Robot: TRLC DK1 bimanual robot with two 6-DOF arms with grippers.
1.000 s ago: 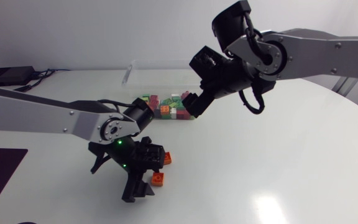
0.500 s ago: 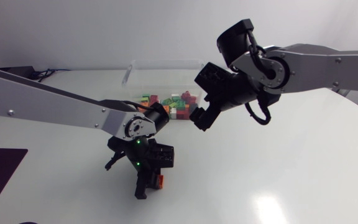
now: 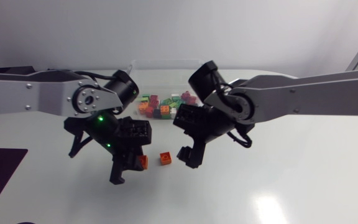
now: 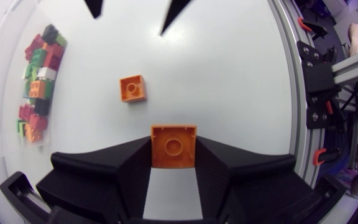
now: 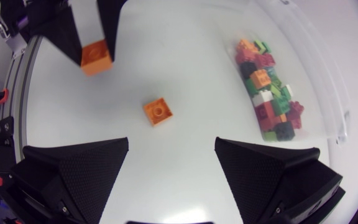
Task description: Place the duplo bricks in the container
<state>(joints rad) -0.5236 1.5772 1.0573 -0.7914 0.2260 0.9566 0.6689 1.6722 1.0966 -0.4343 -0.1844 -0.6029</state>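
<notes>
Brick pickup beside the container (image 3: 160, 62).
I am clamping one orange brick (image 4: 173, 144) in my left gripper (image 4: 173, 150); my right gripper (image 5: 171, 143) is hanging open above a loose brick (image 5: 158, 111).

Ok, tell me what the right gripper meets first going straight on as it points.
Probably the loose orange brick, lying just ahead of the open right gripper; depth is unclear, so bare table beside it could come first.

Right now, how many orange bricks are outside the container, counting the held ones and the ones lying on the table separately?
held brick in the left gripper: 1
loose brick on the table: 1
Total orange bricks outside: 2
</notes>
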